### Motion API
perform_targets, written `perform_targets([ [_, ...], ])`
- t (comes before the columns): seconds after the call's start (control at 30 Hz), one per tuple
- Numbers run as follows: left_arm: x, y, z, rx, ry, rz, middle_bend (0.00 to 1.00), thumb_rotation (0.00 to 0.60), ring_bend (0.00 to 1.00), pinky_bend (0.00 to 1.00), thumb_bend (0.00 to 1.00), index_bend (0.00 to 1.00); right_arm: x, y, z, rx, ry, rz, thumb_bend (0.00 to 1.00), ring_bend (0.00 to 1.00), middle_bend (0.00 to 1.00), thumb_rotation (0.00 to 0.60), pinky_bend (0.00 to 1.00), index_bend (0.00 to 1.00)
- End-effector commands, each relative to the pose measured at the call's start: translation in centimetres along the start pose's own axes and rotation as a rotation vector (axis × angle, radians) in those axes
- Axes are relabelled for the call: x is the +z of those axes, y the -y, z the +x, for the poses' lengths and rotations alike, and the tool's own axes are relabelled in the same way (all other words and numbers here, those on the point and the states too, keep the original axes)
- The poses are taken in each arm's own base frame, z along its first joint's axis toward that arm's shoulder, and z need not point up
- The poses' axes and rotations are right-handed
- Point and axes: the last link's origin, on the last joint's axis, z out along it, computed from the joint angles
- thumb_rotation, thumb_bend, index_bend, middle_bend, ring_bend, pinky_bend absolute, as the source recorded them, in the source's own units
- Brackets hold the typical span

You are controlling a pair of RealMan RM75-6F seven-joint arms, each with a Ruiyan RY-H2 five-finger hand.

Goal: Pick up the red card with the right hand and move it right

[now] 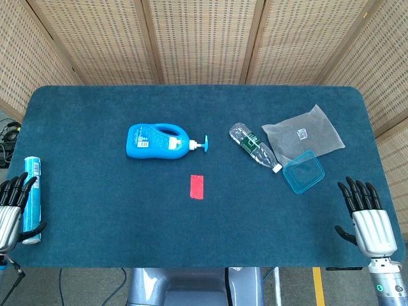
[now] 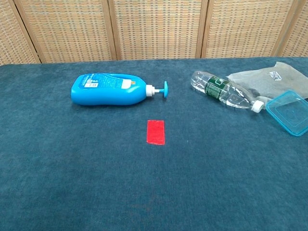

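I see the red card (image 1: 197, 187) lying flat near the middle of the blue-carpeted worktop (image 1: 115, 223), with bare carpet on every side of it and a broad open stretch between it and the near edge. To its right the carpet runs free until the near-right corner, where my right hand (image 1: 366, 220) hovers at the worktop's edge, fingers straight, apart and holding nothing. The card is well apart from that hand, off to its left and slightly farther back.

Behind the card a blue pump bottle (image 1: 156, 141) lies on its side, nozzle pointing right. Farther right a clear water bottle (image 1: 255, 146) lies tilted, cap toward the near side, and looks close to empty, though I cannot be sure from here. Its cap sits just beside a shallow blue plastic container (image 1: 303, 171), with nothing inside that I can make out. Behind that lies a clear plastic pouch (image 1: 303, 133).

My left hand (image 1: 11, 213) hovers at the near-left edge, fingers spread and gripping nothing, just beside a blue tube (image 1: 32, 197) lying lengthwise along that edge.
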Motion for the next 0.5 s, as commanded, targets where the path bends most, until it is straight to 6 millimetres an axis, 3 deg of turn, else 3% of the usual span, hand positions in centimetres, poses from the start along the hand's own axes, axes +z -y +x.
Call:
perform_targets([
  [0.03, 0.0, 0.1, 0.0, -0.002, 0.001, 0.002, 0.0, 0.6, 0.0, 0.04, 0.13, 0.0, 0.0, 0.1, -0.1, 0.001, 0.004, 0.004, 0.08, 0.0, 0.0, 0.6, 0.0, 0.0],
  [0.3, 0.1, 0.2, 0.0, -0.008, 0.006, 0.008, 0.0, 0.6, 0.0, 0.04, 0.13, 0.0, 0.4, 0.6, -0.4, 0.001, 0.018, 0.027, 0.08, 0.0, 0.0, 0.6, 0.0, 0.0],
  [0.5, 0.1, 0.2, 0.1, -0.011, 0.003, 0.01, 0.0, 0.6, 0.0, 0.04, 0.13, 0.0, 3.2, 3.0, -1.1, 0.041, 0.026, 0.107, 0.08, 0.0, 0.0, 0.6, 0.0, 0.0],
])
